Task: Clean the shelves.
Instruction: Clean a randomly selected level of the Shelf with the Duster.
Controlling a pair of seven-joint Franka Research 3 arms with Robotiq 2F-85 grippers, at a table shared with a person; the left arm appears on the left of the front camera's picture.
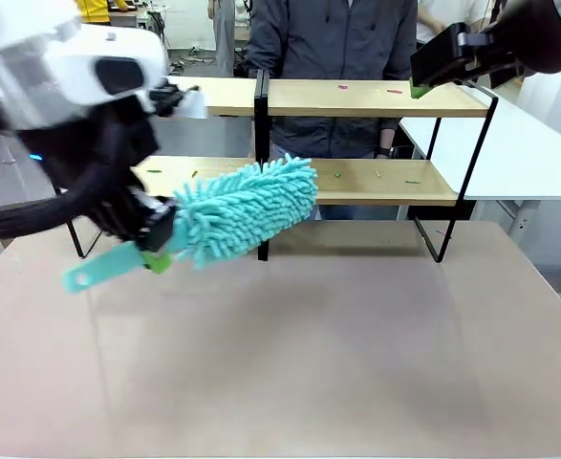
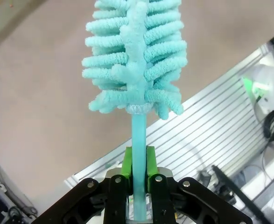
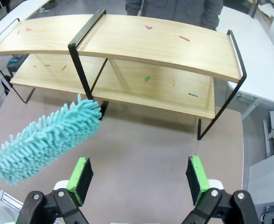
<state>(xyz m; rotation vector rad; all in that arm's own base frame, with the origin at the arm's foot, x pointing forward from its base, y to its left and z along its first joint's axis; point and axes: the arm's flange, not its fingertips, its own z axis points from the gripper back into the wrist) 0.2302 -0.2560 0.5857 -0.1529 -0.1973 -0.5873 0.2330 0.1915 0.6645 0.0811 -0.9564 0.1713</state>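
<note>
- Left gripper (image 2: 137,163) clamps the teal duster (image 1: 247,210) by its handle, fluffy head angled at the lower board: poised to sweep, I'd say.
- The shelves (image 3: 165,46) stand along the table's (image 1: 337,354) far edge, crumbs (image 3: 147,78) on both boards; bare tabletop in front gives room.
- Right gripper (image 3: 140,177) hangs spread wide, empty, over the shelves' right end.

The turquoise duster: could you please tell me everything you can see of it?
The duster has a fluffy turquoise head of soft chenille-like strands on a flat handle of matching plastic, with what looks like a hole at its free end. The left claw is shut on the handle just below the head, green pads on either side. It hangs tilted above the table, head raised toward the shelves, its tip near the central upright; whether it touches them I cannot tell.
</note>
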